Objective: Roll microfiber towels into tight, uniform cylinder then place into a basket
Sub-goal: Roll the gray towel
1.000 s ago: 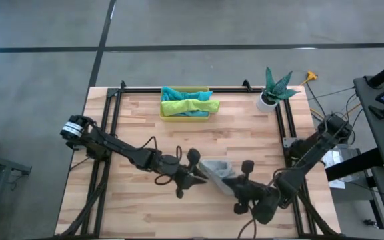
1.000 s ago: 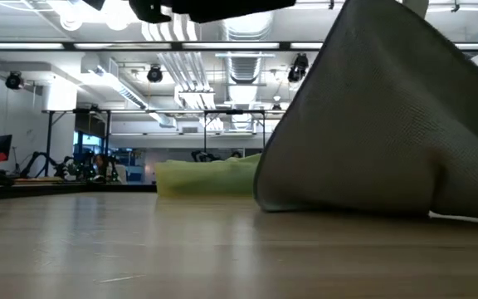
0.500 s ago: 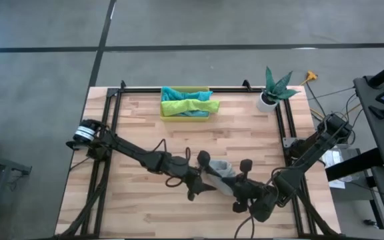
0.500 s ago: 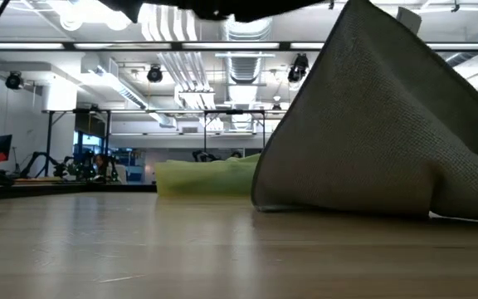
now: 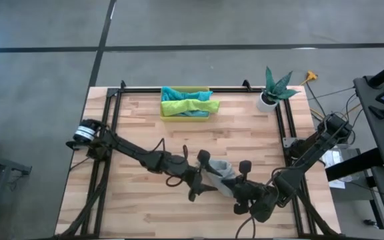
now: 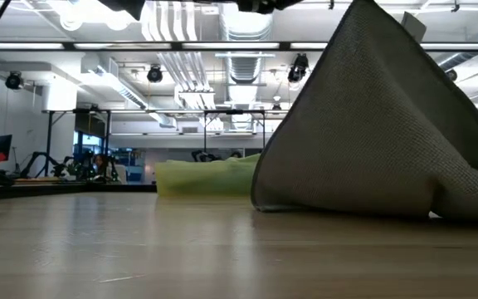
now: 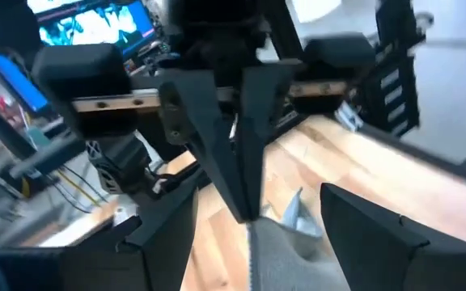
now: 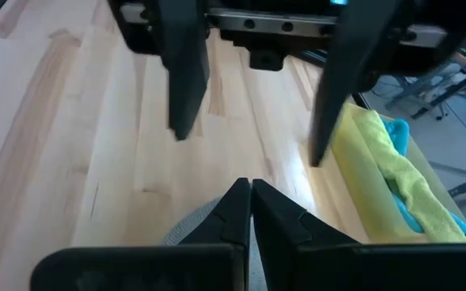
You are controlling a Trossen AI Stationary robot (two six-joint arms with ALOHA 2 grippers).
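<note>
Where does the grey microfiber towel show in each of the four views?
High view: grey microfiber towel at table centre-front, between both claws.
Low view: it fills the right side as a tall peak.
Left wrist view: bottom centre.
Right wrist view: bottom edge, by the shut claw tips.
Shared landmark: translucent yellow plastic basket, also.

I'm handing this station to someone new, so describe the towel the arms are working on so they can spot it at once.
Start at the wooden table; the yellow basket at its far edge holds teal and lime green towels. The grey towel lies alone near the front, pinched by the shut right gripper, with the open left gripper at it. It is the only towel outside the basket.
</note>
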